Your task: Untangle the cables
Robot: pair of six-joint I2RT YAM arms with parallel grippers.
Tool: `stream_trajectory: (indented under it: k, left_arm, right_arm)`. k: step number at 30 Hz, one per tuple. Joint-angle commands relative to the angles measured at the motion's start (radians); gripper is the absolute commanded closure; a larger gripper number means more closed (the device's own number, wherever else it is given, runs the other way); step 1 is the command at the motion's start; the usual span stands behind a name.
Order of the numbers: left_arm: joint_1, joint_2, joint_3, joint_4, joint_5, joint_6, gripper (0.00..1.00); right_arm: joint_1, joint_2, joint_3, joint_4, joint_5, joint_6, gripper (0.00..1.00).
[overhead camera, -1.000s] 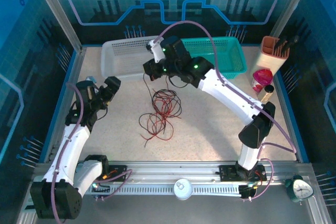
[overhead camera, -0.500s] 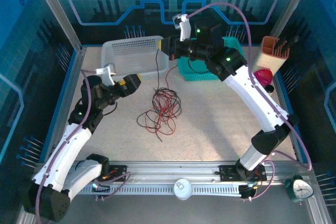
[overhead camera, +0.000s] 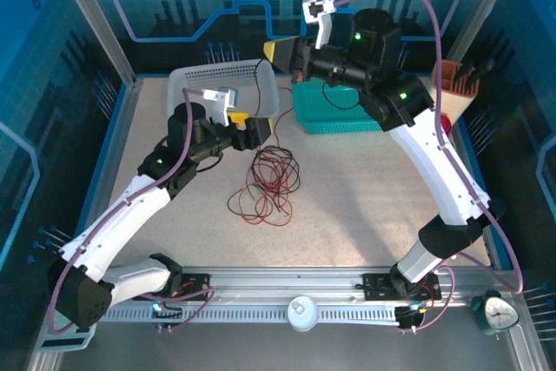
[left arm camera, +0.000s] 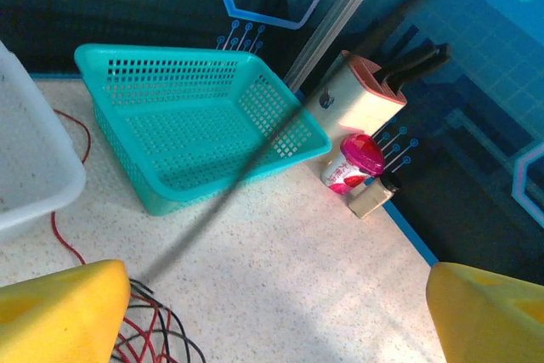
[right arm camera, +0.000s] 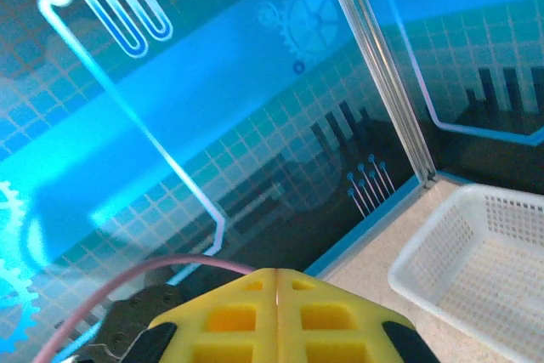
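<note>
Where the cables (overhead camera: 265, 184) lie: on the table (overhead camera: 365, 215), a loose red and black heap just below and ahead of the left gripper (overhead camera: 252, 125), well below the right gripper (overhead camera: 280, 49).
Heap axis: none clear; the loops curl every way, and from above the heap is about as wide as it is long.
Black strand (left arm camera: 255, 163): pulled straight out of the heap, long axis steep, pointing up and away to the right gripper.
Strand by the left gripper: in the left wrist view a dark, blurred diagonal from low left to high right, crossing the gap between the fingers and apart from both.
Left gripper: jaws wide, yellow fingers (left arm camera: 59, 308) far apart, holding nothing, aimed nearly level toward the baskets.
Right gripper: yellow pads (right arm camera: 246, 295) pressed flat together, raised high, with the strand's top end running up to them; the pinch point is too fine to make out.
White basket (overhead camera: 217, 84): just beyond the left gripper.
Teal basket (overhead camera: 347, 110): under the right gripper's arm.
</note>
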Motion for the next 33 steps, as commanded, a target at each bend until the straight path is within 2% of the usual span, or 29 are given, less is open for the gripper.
stream_trajectory:
  k: [1,10,15,24,28,33]
  left_arm:
    - [-0.015,0.020,0.036,0.036,-0.055,0.046,0.11]
    - [-0.019,0.075,-0.014,0.085,-0.101,0.020,0.24]
    - [-0.019,0.105,-0.036,0.117,-0.119,-0.002,0.22]
    - [-0.030,0.142,-0.060,0.168,-0.057,-0.013,0.19]
    - [-0.031,0.154,-0.070,0.189,-0.063,-0.027,0.25]
    - [-0.031,0.178,-0.055,0.197,-0.061,-0.043,0.39]
  right_arm:
    - [-0.013,0.004,0.073,-0.022,-0.032,0.011,1.00]
    - [-0.019,0.021,0.162,-0.047,-0.047,0.026,1.00]
    - [-0.022,0.024,0.176,-0.049,-0.063,0.040,1.00]
    - [-0.023,0.024,0.167,-0.034,-0.081,0.055,1.00]
    - [-0.023,0.026,0.162,-0.028,-0.086,0.058,1.00]
    - [-0.025,0.013,0.134,-0.016,-0.089,0.062,1.00]
